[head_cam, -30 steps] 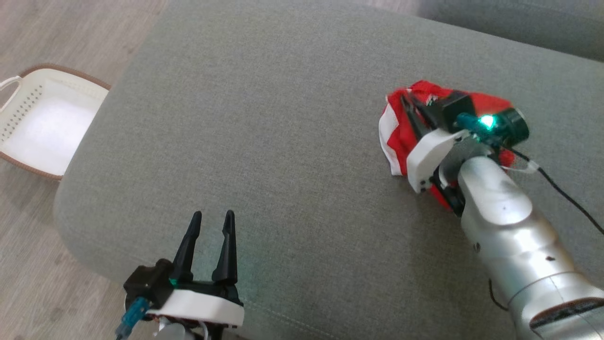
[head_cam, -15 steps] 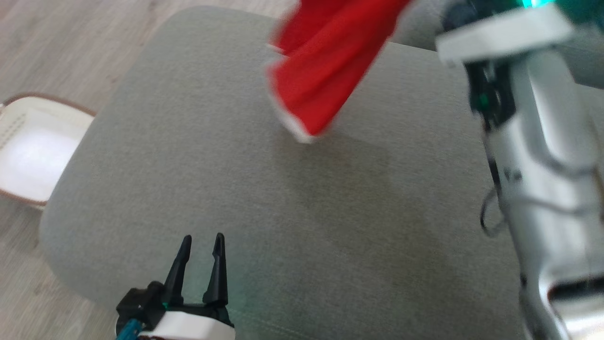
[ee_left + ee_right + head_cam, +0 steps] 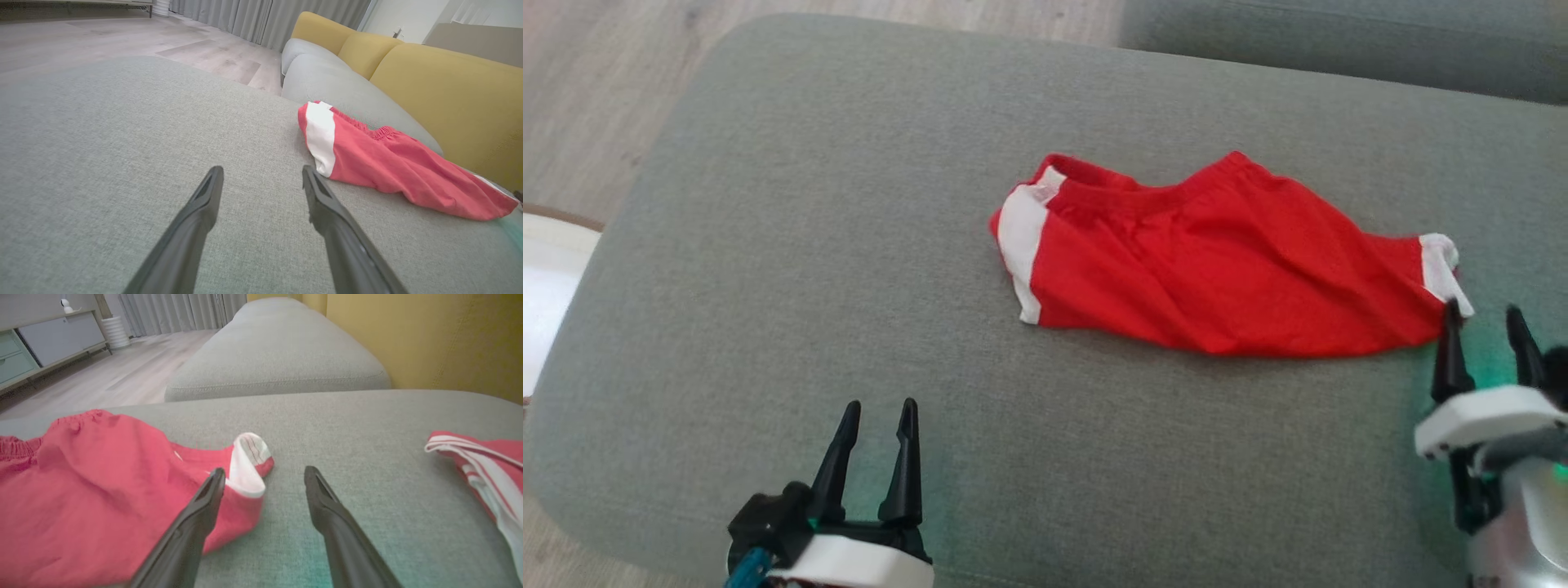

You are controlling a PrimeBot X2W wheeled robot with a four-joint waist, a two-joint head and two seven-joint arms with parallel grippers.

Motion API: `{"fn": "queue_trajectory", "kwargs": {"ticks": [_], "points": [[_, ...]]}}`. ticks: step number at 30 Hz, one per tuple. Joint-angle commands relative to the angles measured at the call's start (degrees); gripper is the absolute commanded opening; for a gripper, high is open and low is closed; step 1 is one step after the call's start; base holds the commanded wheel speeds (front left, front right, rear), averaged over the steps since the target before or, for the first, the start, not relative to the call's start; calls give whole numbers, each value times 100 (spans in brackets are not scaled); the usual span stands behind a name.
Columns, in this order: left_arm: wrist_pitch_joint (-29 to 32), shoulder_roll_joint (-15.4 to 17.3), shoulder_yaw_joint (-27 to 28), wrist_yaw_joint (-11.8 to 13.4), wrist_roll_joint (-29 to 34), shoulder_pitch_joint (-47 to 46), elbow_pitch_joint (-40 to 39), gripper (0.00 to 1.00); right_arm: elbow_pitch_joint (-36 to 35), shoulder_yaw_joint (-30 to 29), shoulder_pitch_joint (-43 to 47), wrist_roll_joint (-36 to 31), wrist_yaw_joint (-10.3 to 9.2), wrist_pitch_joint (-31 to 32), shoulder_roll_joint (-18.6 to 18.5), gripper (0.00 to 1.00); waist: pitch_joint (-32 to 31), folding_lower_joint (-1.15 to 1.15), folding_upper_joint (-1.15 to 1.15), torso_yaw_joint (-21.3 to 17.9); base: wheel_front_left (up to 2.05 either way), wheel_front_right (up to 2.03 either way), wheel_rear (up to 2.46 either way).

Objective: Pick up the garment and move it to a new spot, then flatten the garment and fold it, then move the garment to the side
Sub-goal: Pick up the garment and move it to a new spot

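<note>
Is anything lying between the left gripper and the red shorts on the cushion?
Nothing visible. Only bare grey cushion lies between the open left gripper and the shorts, whose white-striped end is nearest it.

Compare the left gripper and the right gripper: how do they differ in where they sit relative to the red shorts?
The left gripper is over bare cushion, clear of the red shorts; the right gripper sits at the shorts' white leg hem. In wrist views, the left gripper's jaws frame cushion alone, while the right gripper's frame the hem's edge. Both have jaws open, holding nothing.
</note>
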Motion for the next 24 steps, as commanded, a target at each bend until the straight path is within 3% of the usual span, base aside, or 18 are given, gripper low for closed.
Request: {"fn": "queue_trajectory", "kwargs": {"ticks": [1, 7, 12, 17, 24], "points": [[-55, 2, 212, -12, 57, -221, -116, 100, -274, 148, -274, -106, 19, -66, 39, 100, 6, 0, 0, -60, 0, 0, 0], [-55, 2, 193, -25, 68, -285, -65, 100, -582, 489, -414, -280, 19, -68, 297, 100, -57, 0, 0, -86, 0, 0, 0], [-55, 2, 143, -35, 47, -259, -64, 100, -612, 1203, -613, -185, 19, -69, 412, 100, -77, 0, 0, 16, 0, 0, 0], [-55, 2, 98, -42, 32, -211, -49, 100, -369, 1722, -1058, -39, 19, 40, 458, 100, -62, 0, 0, 180, 0, 0, 0], [-55, 2, 21, -50, 3, -280, -49, 100, 245, 1732, -1816, -247, 19, 575, 284, 100, 95, 0, 0, 396, 0, 0, 0]]}}
